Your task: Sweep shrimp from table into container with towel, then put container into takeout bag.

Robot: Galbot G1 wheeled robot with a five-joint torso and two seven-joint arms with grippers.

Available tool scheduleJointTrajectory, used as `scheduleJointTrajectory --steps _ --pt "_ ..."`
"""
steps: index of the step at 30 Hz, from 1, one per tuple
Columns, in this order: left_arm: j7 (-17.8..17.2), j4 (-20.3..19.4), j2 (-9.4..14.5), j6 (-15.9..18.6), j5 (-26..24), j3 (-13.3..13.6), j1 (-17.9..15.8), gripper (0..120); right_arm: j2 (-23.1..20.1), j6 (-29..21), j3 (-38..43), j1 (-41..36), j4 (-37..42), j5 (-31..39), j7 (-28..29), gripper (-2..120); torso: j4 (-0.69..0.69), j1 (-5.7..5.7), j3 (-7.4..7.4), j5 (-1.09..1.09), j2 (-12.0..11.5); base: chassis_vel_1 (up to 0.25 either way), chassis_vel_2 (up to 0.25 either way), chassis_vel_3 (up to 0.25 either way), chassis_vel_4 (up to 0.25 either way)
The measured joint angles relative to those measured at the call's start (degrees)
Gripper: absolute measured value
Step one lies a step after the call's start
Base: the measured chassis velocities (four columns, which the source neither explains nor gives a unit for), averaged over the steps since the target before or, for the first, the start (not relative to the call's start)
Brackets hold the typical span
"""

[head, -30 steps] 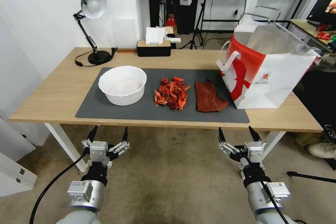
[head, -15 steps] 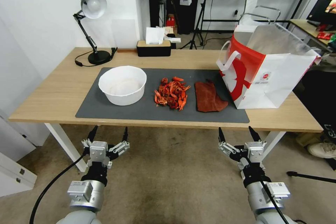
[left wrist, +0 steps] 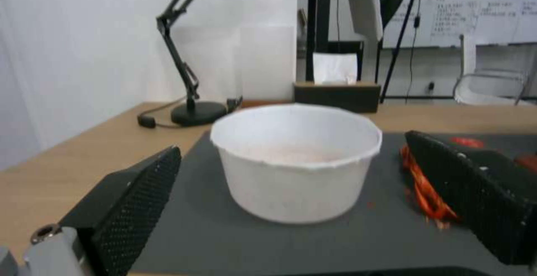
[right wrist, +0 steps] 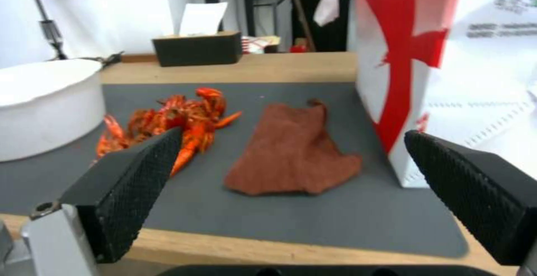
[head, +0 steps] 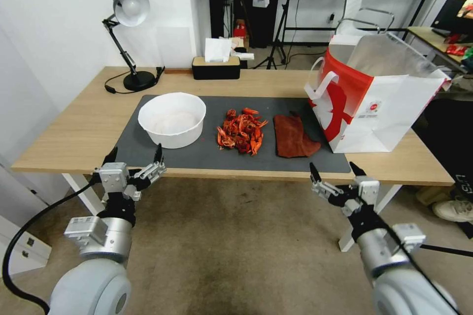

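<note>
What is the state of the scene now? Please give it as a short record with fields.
container: white bowl upright on the grey mat, no shrimp seen inside
shrimp: pile on the mat between the container and the towel
towel: rust-brown cloth lying flat, untouched
takeout bag: standing open at the table's right end
left gripper: open, at the near table edge, before the container
right gripper: open, at the near edge, before the towel
</note>
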Motion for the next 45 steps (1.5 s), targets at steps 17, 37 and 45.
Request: scheduleJointTrajectory --steps 17,37,45 --pt "1.8 3.0 -0.5 -2.2 1.6 0.1 2.6 100 -2.0 5.1 3.1 3.9 -6.8 3.6 0.7 100 -0.03 0.0 0.0 0.01 0.0 0.0 0.0 0.0 0.0" --pt "32.2 24.0 38.0 -5.0 -18.7 4.8 -33.1 100 -1.7 7.9 1.9 2.5 -6.6 1.6 0.4 100 -0.02 0.0 0.01 -0.03 0.0 0.0 0.0 0.0 0.0" --pt "55.6 30.6 46.4 -1.6 -12.6 16.8 -53.0 100 -1.7 9.1 2.3 1.7 -6.5 1.0 0.2 100 -0.06 0.0 0.01 0.02 0.0 0.0 0.0 0.0 0.0"
